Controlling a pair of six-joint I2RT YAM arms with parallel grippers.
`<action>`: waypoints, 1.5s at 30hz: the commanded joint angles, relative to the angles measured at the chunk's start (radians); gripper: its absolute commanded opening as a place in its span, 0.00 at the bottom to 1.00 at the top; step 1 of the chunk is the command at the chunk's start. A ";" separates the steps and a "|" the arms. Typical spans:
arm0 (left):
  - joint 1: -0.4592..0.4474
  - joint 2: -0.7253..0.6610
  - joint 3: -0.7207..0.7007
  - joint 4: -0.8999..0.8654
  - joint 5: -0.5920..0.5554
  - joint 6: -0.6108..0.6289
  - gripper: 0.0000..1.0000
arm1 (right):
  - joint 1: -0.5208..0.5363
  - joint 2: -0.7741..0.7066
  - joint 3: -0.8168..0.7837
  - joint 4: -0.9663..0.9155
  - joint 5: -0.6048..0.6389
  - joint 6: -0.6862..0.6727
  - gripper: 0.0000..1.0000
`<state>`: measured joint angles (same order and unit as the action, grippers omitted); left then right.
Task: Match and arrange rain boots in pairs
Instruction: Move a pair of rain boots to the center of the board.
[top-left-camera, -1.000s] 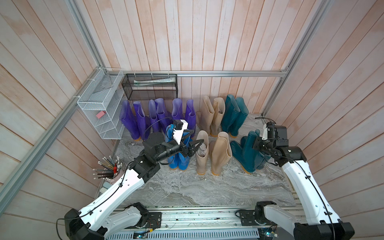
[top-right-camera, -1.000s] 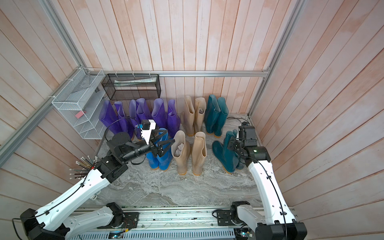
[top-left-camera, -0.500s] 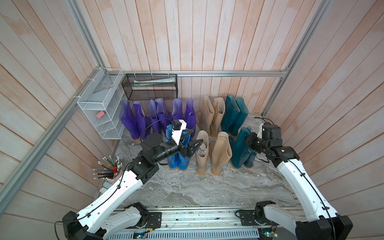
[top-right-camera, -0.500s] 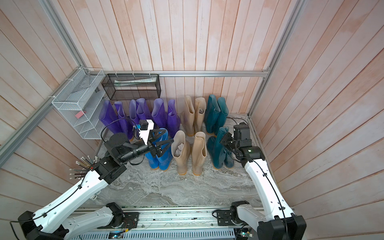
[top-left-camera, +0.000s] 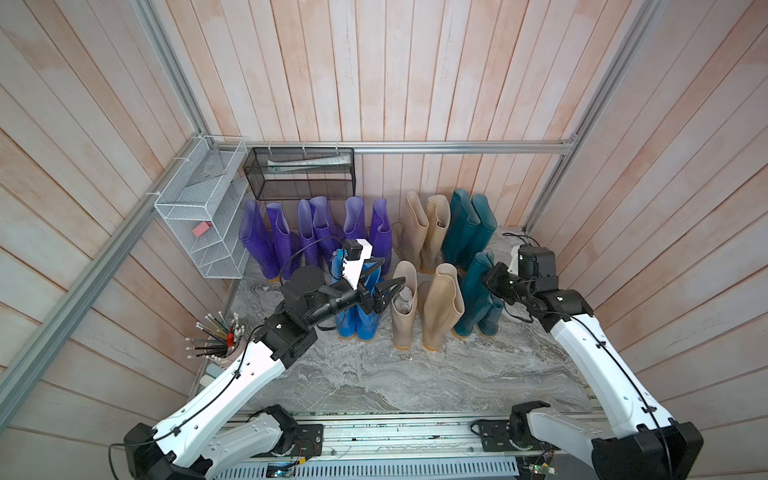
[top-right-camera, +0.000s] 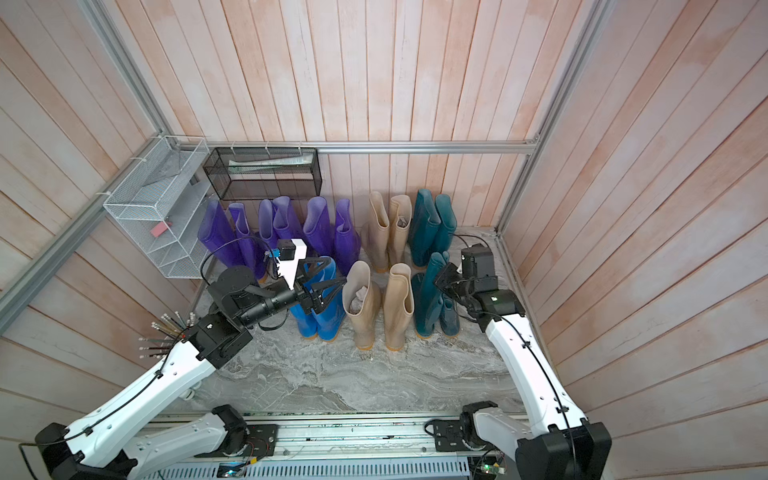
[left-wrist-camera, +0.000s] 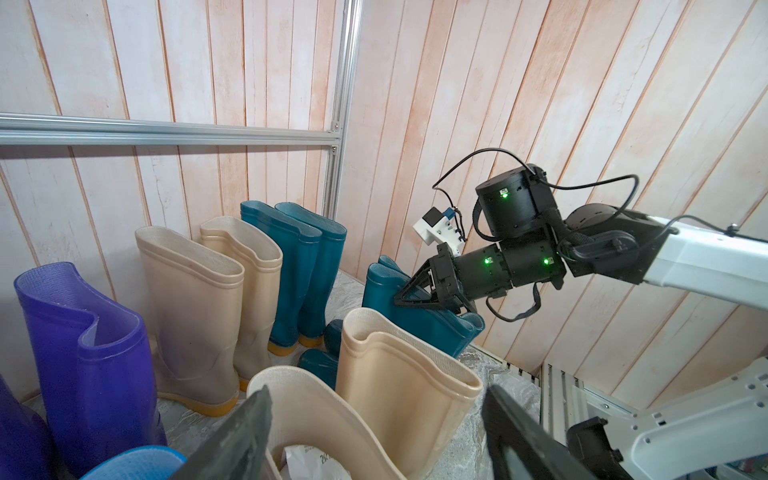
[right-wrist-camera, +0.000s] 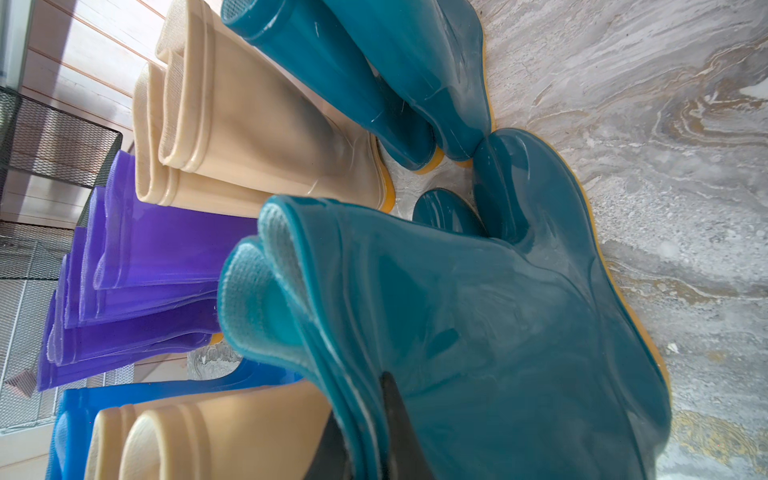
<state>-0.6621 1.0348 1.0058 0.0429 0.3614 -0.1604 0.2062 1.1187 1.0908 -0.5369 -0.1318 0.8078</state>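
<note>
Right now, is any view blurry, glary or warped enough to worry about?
In both top views the wall planks fan outward from wide-lens distortion, but the boots are sharp; in the left wrist view the left fingers are soft and out of focus, with the boots beyond crisp; in the right wrist view the teal boot shows soft sheen, not blown out.

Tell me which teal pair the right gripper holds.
The front teal pair: the right gripper is shut on its cuffs. The back teal pair stands free by the wall.

Rain boots (top-left-camera: 440, 307) purple, blue, beige, teal; soles (right-wrist-camera: 388, 183) seemingly orange-yellow.
</note>
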 joint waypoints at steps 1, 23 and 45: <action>-0.003 -0.009 -0.001 -0.008 -0.009 0.019 0.82 | 0.012 -0.033 0.078 0.132 -0.042 0.014 0.00; -0.004 -0.020 -0.004 -0.014 -0.062 0.046 0.85 | -0.115 -0.064 0.218 -0.065 0.069 -0.287 0.35; -0.002 -0.166 0.087 -0.341 -0.840 -0.050 1.00 | -0.166 -0.337 -0.104 0.420 0.114 -0.462 0.98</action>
<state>-0.6621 0.8799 1.0405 -0.1074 -0.2554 -0.1604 0.0425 0.8318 1.0702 -0.3096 -0.0704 0.3561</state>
